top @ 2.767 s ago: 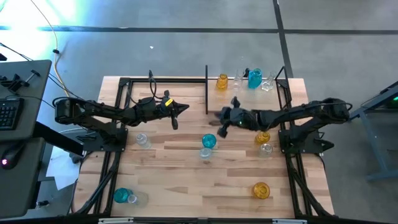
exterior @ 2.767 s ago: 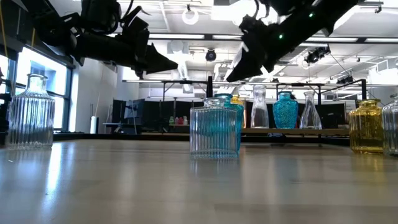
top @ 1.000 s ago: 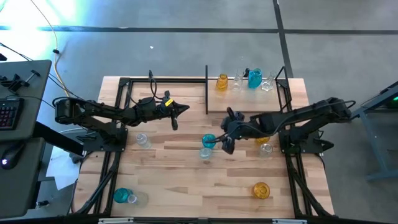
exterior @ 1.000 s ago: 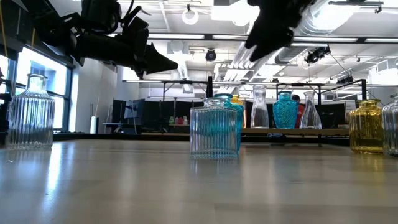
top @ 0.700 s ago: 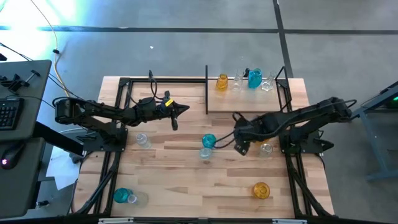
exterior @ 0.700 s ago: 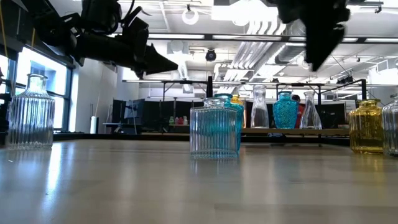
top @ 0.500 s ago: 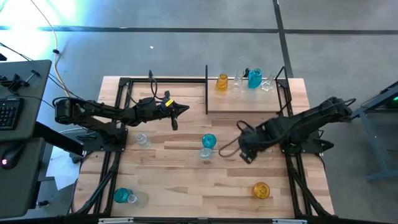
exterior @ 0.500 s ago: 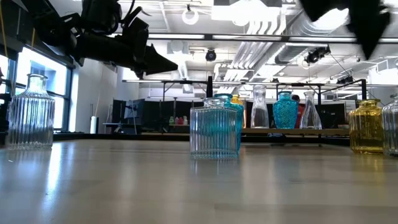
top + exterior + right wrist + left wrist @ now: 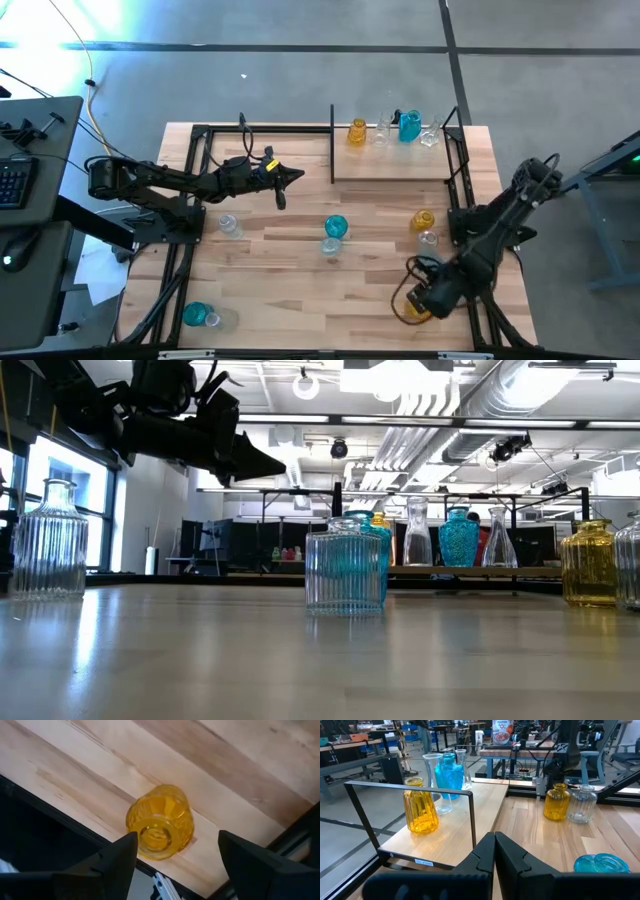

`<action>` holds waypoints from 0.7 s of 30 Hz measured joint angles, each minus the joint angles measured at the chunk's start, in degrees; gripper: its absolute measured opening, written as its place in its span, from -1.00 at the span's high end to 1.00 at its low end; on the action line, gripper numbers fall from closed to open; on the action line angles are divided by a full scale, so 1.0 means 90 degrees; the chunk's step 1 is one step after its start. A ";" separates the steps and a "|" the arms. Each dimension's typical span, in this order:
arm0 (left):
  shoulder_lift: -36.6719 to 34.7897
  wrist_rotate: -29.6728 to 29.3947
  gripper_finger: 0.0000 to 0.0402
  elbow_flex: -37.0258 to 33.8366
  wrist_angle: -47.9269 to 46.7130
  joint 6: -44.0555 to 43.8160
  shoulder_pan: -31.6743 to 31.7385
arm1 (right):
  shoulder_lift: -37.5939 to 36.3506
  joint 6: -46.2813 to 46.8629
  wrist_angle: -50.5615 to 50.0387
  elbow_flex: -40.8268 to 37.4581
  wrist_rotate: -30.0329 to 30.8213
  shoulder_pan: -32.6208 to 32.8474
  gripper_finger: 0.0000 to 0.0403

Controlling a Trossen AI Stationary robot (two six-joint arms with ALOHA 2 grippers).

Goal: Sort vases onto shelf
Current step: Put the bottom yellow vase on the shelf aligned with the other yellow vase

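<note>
Near the counter's [image 9: 300, 270] front right edge, the right gripper [image 9: 418, 296] hangs over an amber vase [image 9: 417, 306], its fingers [image 9: 114, 855] spread wide to either side of the vase's mouth and touching nothing; its wrist view looks straight down on that vase [image 9: 160, 820], which stands close to the counter's edge. At the back left, the left gripper [image 9: 290, 176] hovers high above the counter with its fingers [image 9: 485, 855] pressed together and empty, pointing toward the shelf [image 9: 390, 160]. On the shelf stand four vases in a row: an amber one [image 9: 357, 131], a clear one [image 9: 382, 130], a teal one [image 9: 409, 126] and another clear one [image 9: 430, 136]. On the counter, a teal vase [image 9: 336, 227] and a clear vase [image 9: 330, 246] sit together near the middle, an amber vase [image 9: 423, 220] and a clear one [image 9: 428, 239] just beside the right arm's base, a clear vase [image 9: 229, 225] at the left, and a teal vase [image 9: 196, 314] with a clear one [image 9: 217, 319] at the front left corner.
</note>
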 joint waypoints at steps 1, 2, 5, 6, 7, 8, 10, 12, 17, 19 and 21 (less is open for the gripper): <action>0.0001 0.0000 1.00 0.0000 0.0001 0.0000 0.0001 | 0.0063 0.0091 0.0045 0.0000 -0.0005 0.0064 -0.29; 0.0000 0.0000 1.00 0.0000 0.0000 -0.0002 0.0000 | 0.0128 0.0174 0.0066 0.0000 -0.0054 0.0111 -0.29; 0.0001 0.0000 1.00 0.0000 0.0002 -0.0032 0.0000 | 0.0327 0.0327 0.0129 0.0000 -0.0227 0.0203 -0.29; 0.0000 0.0000 1.00 0.0000 0.0000 -0.0032 -0.0001 | 0.0389 0.0347 0.0144 0.0000 -0.0256 0.0224 -0.29; 0.0000 0.0000 1.00 0.0000 0.0000 -0.0037 -0.0001 | 0.0447 0.0334 0.0170 0.0000 -0.0278 0.0239 -0.29; 0.0001 0.0002 1.00 0.0000 0.0000 -0.0049 -0.0001 | 0.0499 0.0266 0.0200 0.0000 -0.0285 0.0252 -0.29; 0.0000 0.0002 1.00 0.0000 0.0000 -0.0053 -0.0001 | 0.0603 0.0219 0.0202 0.0000 -0.0338 0.0256 -0.29; 0.0000 0.0006 1.00 0.0000 0.0000 -0.0053 -0.0001 | 0.0701 0.0116 0.0200 0.0000 -0.0400 0.0256 -0.29; 0.0001 0.0146 1.00 0.0000 0.0002 -0.0053 -0.0001 | 0.0951 -0.0214 0.0169 -0.0002 -0.0456 0.0230 -0.29; 0.0002 0.0153 1.00 0.0000 0.0000 -0.0053 -0.0001 | 0.1044 -0.0369 0.0166 -0.0002 -0.0460 0.0176 -0.27; 0.0001 0.0153 1.00 0.0000 0.0001 -0.0053 -0.0001 | 0.1120 -0.0571 0.0185 -0.0002 -0.0474 0.0101 -0.21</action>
